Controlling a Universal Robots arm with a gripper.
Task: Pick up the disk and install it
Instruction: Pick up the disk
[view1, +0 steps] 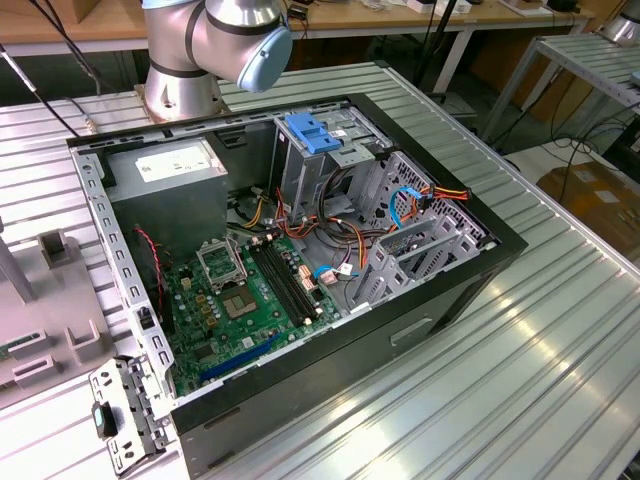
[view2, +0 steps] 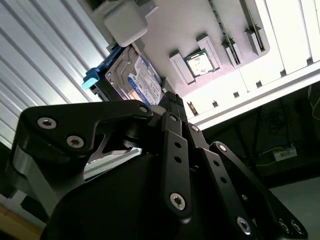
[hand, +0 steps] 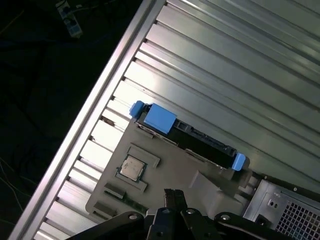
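Disk (hand: 200, 141) stands on edge in a slot of the grey tray (hand: 170, 170) on the slatted table, near a chip (hand: 131, 168). The tray lies to the exterior view's left of the open case (view1: 400, 335). Gripper (hand: 173, 194) hovers over the tray near the disk, jaws together, holding nothing.

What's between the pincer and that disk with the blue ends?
In the first wrist view, only bare grey tray separates the pincer and the disk.
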